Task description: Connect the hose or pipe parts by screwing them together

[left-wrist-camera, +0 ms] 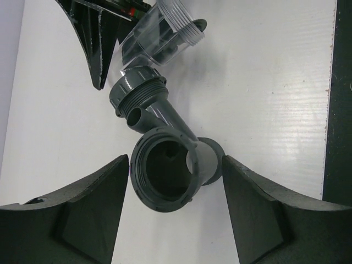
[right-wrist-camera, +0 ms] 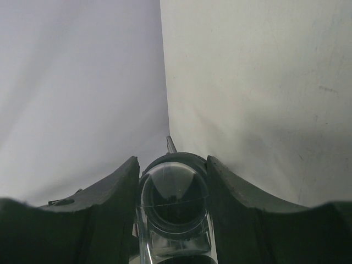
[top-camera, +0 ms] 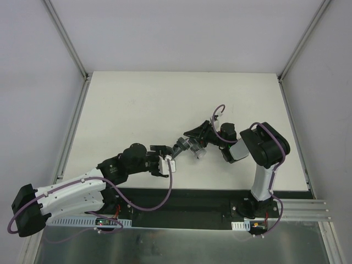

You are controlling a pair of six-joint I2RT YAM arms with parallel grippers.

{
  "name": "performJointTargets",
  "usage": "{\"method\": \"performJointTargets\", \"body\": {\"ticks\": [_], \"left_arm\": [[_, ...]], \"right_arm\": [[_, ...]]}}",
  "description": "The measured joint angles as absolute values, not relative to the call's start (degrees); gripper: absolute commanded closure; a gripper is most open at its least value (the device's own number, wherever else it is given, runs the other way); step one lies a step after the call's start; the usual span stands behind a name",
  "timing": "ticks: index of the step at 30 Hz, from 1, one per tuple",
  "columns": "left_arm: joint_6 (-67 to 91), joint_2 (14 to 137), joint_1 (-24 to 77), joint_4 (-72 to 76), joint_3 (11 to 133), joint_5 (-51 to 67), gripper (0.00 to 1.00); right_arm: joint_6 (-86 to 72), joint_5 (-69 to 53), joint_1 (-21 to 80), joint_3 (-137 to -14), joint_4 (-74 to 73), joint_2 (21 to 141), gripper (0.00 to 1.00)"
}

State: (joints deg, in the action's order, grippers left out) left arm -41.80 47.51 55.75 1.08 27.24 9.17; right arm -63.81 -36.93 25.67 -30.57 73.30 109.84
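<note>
The dark grey branched pipe fitting (left-wrist-camera: 165,176) has its wide threaded socket facing the left wrist camera, and its ribbed collar (left-wrist-camera: 137,88) meets the clear connector (left-wrist-camera: 165,33). My left gripper (left-wrist-camera: 175,159) is open, its fingers flanking the socket with only slivers of gap. My right gripper (right-wrist-camera: 171,165) is shut on the clear connector (right-wrist-camera: 173,203), one finger (left-wrist-camera: 93,44) showing in the left wrist view. From above, the grey fitting (top-camera: 181,146) and clear connector (top-camera: 199,153) sit at mid-table between the left gripper (top-camera: 174,154) and right gripper (top-camera: 199,143).
The white tabletop (top-camera: 165,104) stretches behind the arms, fenced by grey walls and aluminium rails (top-camera: 69,49). A black strip (top-camera: 192,198) runs along the near edge at the arm bases. Purple cables (top-camera: 217,113) loop off both arms.
</note>
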Motion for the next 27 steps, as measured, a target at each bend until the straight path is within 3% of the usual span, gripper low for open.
{"method": "performJointTargets", "body": {"ticks": [10, 22, 24, 27], "left_arm": [[-23.16, 46.19, 55.42, 0.49, 29.85, 1.10, 0.25], [-2.17, 48.05, 51.29, -5.96, 37.67, -5.41, 0.31], [1.19, 50.52, 48.51, -9.06, 39.70, -4.12, 0.38], [8.34, 54.22, 38.22, -13.41, 43.68, 1.63, 0.40]], "right_arm": [[-63.37, -36.93, 25.58, -30.57, 73.41, 110.06, 0.99], [-63.42, -36.91, 25.58, -30.57, 73.47, 110.28, 0.99], [-63.42, -36.91, 25.58, -30.57, 73.47, 110.28, 0.99], [-63.42, -36.91, 25.58, -30.57, 73.47, 110.28, 0.99]]}}
